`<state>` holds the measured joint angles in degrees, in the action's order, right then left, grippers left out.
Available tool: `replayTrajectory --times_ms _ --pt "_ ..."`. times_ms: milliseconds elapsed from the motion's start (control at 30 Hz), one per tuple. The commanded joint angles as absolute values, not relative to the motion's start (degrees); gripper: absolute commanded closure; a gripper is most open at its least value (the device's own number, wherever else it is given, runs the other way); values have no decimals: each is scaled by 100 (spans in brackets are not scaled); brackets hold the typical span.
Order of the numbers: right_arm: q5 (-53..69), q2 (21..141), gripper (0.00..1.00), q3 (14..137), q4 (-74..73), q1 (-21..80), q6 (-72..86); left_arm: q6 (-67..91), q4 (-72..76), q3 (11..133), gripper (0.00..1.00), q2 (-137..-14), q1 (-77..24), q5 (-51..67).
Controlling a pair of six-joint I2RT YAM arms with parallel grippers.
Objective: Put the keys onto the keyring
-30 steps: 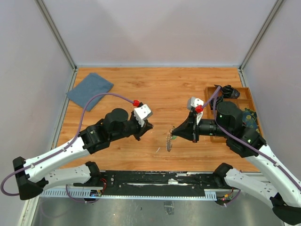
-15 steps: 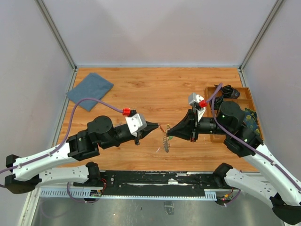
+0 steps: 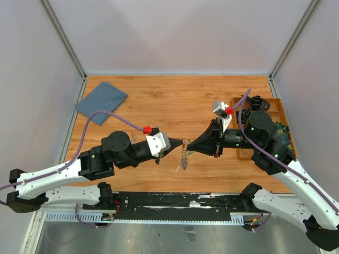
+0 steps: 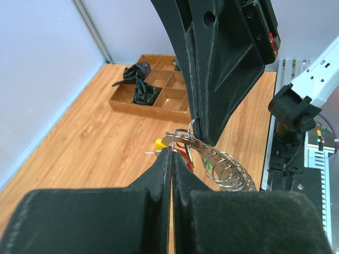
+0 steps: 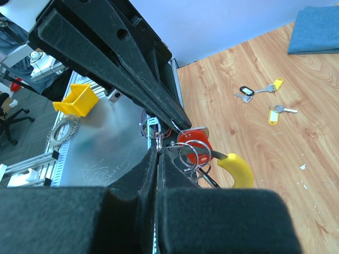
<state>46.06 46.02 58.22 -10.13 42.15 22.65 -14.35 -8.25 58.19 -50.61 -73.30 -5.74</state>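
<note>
The left pincer [image 4: 172, 157] has its two black fingers pressed tight together. The right pincer [image 5: 157, 152] is squeezed together too. The two tips point at each other and almost meet, up in the air over the brown wooden table [image 3: 159, 100].

Right at the tips hangs the keyring [image 4: 228, 168], a thin silver wire wound in shiny loops. The right pincer looks clamped on the wire near its top, and the loops hang down from there. The left pincer's tip is touching the same wire or just beside it. I cannot tell if it is pinching anything.

Just past the right pincer's tip, a round red tag [image 5: 192, 144] and a yellow plastic tag [image 5: 237, 170] hang among the loops, so some things seem to be on the ring already.

Farther out from the right pincer, three small loose keys [image 5: 274, 114] with yellow and black heads lie flat on the table, well apart from the keyring. I think the job is only partly done, because these keys have yet to go on.

Far beyond the left pincer sits a wooden tray [image 4: 177, 100] holding crumpled black cloth items [image 4: 139, 87]. Far beyond the right pincer lies a folded blue cloth [image 5: 320, 24].

I can read no words or labels anywhere.
</note>
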Motion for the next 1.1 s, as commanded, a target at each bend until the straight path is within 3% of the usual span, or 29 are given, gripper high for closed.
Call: replayTrajectory --times_ms 0,1067 --pt "4595 4524 99 5894 -610 4315 2516 -1543 -659 6002 99 -5047 -7413 -694" --pt "4032 4546 99 5906 -855 4308 2510 -1578 -698 6064 100 -5107 -7534 -714"
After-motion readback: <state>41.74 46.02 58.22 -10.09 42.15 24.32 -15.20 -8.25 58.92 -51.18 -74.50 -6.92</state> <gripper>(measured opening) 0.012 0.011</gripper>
